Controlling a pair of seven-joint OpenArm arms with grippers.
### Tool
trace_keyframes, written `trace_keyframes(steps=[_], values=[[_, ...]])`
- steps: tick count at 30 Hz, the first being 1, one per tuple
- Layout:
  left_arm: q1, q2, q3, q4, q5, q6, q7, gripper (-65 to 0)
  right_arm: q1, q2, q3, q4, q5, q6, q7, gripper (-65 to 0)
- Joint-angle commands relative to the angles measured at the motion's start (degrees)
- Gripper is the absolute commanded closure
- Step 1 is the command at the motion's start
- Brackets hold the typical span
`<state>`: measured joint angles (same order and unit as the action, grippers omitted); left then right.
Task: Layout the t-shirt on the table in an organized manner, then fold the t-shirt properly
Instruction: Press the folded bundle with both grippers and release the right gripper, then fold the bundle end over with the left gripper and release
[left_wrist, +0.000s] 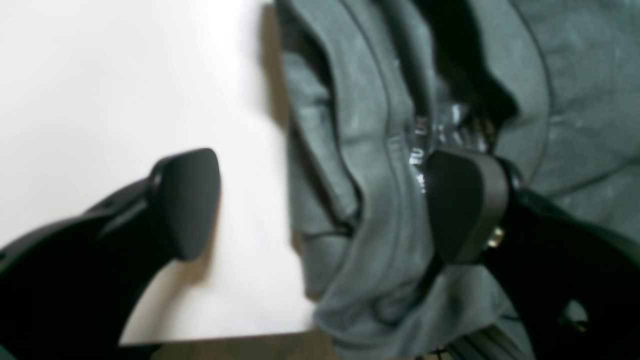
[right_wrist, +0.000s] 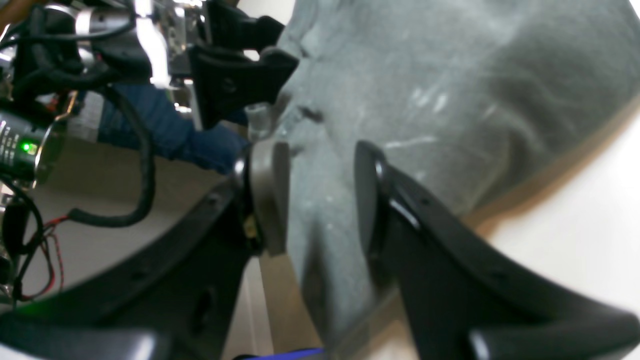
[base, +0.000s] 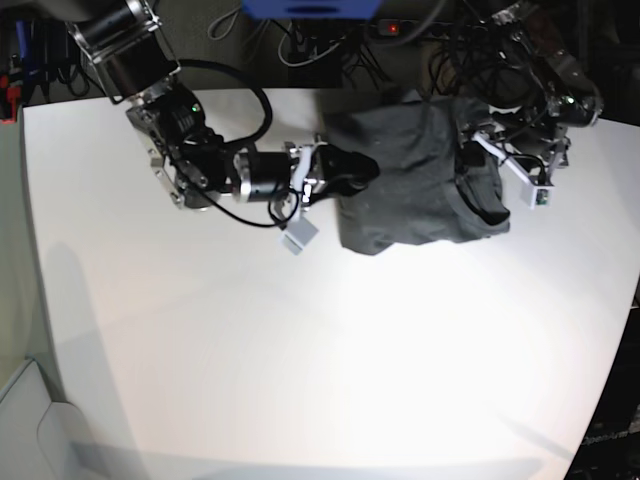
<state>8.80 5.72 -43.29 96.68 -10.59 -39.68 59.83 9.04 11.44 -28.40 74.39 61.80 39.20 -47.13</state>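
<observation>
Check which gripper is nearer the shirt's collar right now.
Left. The left gripper straddles the collar edge of the t-shirt, jaws wide open. The right gripper is at the opposite edge, cloth between its parted jaws.

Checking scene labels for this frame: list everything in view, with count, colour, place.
t-shirt: one, dark charcoal grey, bunched at the far edge of the table, between the two arms.
table: one, white, fills most of the base view.
cables: several, dark, on the floor behind the table.
blue box: one, blue, beyond the far table edge.
right gripper: one, black, jaws apart with a fold of t-shirt between them.
left gripper: one, black, jaws wide open, one finger over the table, the other over the collar.
</observation>
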Motion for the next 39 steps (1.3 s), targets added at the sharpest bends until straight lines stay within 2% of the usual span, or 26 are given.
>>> trace_keyframes(steps=[1, 5, 9, 10, 12, 16, 18, 20, 25, 29, 34, 39], values=[[-0.3, -0.2, 0.2, 0.1, -0.7, -0.3, -0.5, -64.1, 1.4, -0.1, 0.2, 1.2, 1.8, 0.8, 1.2, -23.4], [-1.4, -0.3, 0.2, -3.3, -0.8, -0.3, -0.6, -64.1, 1.6, 0.6, 0.8, 1.3, 1.8, 0.8, 1.1, -23.4], [-4.0, -0.4, 0.2, -7.3, -0.6, -0.3, -0.6, -63.5, 1.1, 2.4, 6.6, 1.3, 1.9, 0.8, 0.8, -23.4], [-4.8, -0.6, 0.3, -8.4, -0.6, -0.3, -0.6, -61.6, 1.1, 3.9, 8.8, 1.3, 1.9, 0.8, 0.1, -23.4], [-6.5, -1.8, 0.9, -9.8, -0.6, -0.3, -0.5, -52.0, 0.9, 6.6, 13.5, 1.3, 1.9, 0.8, -1.9, -23.3], [-10.3, -5.5, 6.9, -14.0, -0.6, -0.3, -0.4, -19.9, -1.9, 11.6, 25.5, 1.6, 1.9, 0.8, -4.2, -23.3], [-12.5, -7.1, 10.9, -16.6, -0.6, -0.3, -0.5, -6.7, -4.6, 13.8, 32.1, 2.0, 1.9, 0.8, -4.3, -23.3], [-15.1, -8.9, 14.7, -19.2, -0.6, -0.3, -0.4, -1.0, -7.7, 15.9, 38.3, 3.7, 1.9, 0.8, -4.6, -23.3], [-23.7, -13.2, 28.7, -25.9, 0.8, -0.3, -0.6, -0.4, -17.2, 18.4, 52.6, 9.4, 1.9, 0.8, -4.6, -23.3], [-30.6, -13.8, 42.7, -31.3, 5.4, -0.3, -4.4, -0.4, -23.4, 18.1, 62.0, 12.0, 1.8, 0.8, -4.6, -23.3], [-35.1, -13.6, 60.5, -32.6, 10.5, -0.3, -11.2, -0.4, -29.6, 16.4, 69.1, 12.7, 1.7, 0.8, -4.6, -23.3], [-38.7, -13.6, 78.0, -32.5, 13.9, -0.3, -17.9, -0.4, -33.3, 14.2, 73.4, 13.2, 1.6, 0.8, -4.6, -23.3]])
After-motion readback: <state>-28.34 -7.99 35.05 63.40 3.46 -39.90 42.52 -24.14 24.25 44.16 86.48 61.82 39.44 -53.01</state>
